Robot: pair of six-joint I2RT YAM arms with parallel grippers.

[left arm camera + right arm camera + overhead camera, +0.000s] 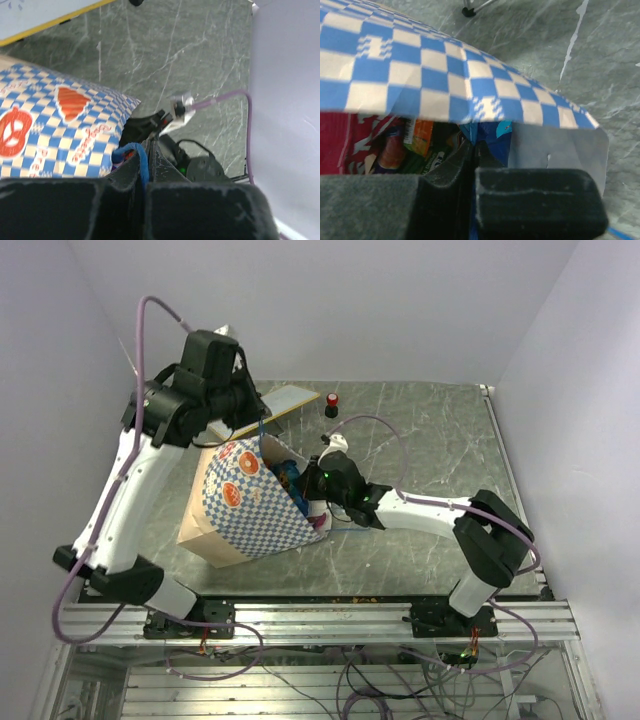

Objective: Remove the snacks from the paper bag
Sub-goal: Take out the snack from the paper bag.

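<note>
The blue-and-white checkered paper bag lies on its side, its mouth facing right. My left gripper is above the mouth's far edge, shut on the bag's blue cord handle, with the bag's side to its left. My right gripper is at the bag's mouth, shut on a blue snack packet under the bag's upper wall. Inside I see an orange packet, a magenta-red packet and a green one. Blue and red packets show at the mouth from above.
A flat white yellow-edged board lies behind the bag, and it also shows in the left wrist view. A small red-and-black knob stands to its right. A loose blue cord lies on the table by the mouth.
</note>
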